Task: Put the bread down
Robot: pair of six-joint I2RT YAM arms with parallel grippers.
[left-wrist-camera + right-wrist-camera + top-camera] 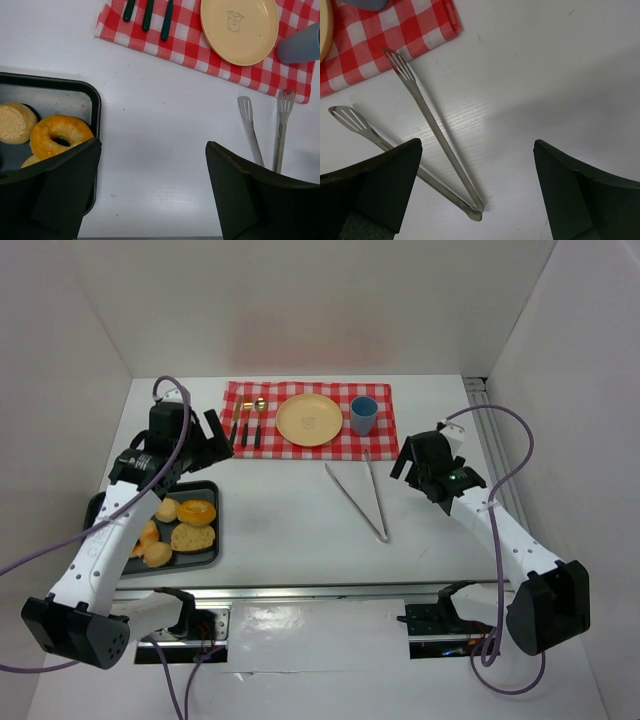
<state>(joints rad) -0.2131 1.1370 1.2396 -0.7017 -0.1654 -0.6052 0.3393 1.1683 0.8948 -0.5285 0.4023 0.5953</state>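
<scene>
Golden ring-shaped bread [60, 135] sits among paler round buns [15, 122] in the dark metal baking tray [96, 102] at the left of the white table [290, 510], not yet lifted, as my left claw [155, 192] hangs spread wide and empty above the tray's right rim. My right claw [477, 170], equally parted and holding nothing, hovers over the steel tongs [427, 125] lying open on the table. The round yellow plate [309, 420] waits bare on the red-and-white checked cloth [340, 445], a blue cup [363, 415] just beside it. Trouble, as I judge it, lies in the crowding: the pieces look packed close, though I cannot tell which touch, so a finger could clip the rim or drag a neighbour out. Too hard a squeeze would crush the ring, and a wide swing near the plate could topple the cup.
</scene>
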